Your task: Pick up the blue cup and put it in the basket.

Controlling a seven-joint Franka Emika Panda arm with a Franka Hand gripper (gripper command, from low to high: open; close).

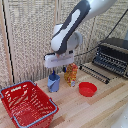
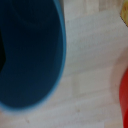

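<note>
**Gripper low over the cup, grasp not yet made**

A pale wooden tabletop (image 1: 95, 107) fills the lower part of the exterior view, backed by woven cane screens, with a black toaster oven (image 1: 112, 56) at the right edge. The white boxy gripper with dark-tipped fingers (image 1: 56, 71) hangs at mid-frame directly over the small light-blue plastic cup (image 1: 53, 82), which stands upright on the table just right of the large red mesh shopping basket with a grey-blue rim (image 1: 14, 116) in the lower left. In the wrist view the cup's mouth (image 2: 30, 55) fills the left half of the frame, very close to the camera.

The fingers are spread, not yet pinching the cup wall.

The likely risks, as I judge them: a finger landing on the rim instead of straddling the wall could tip the light cup, and a shallow pinch could let it slip during the carry. A yellow-orange packet (image 1: 71, 74) stands just beside the cup (close enough to be nudged), and a shallow red bowl (image 1: 87, 89) sits to the right.

The basket looks empty, the bowl too; the cup's interior is dark, with no contents visible.
</note>
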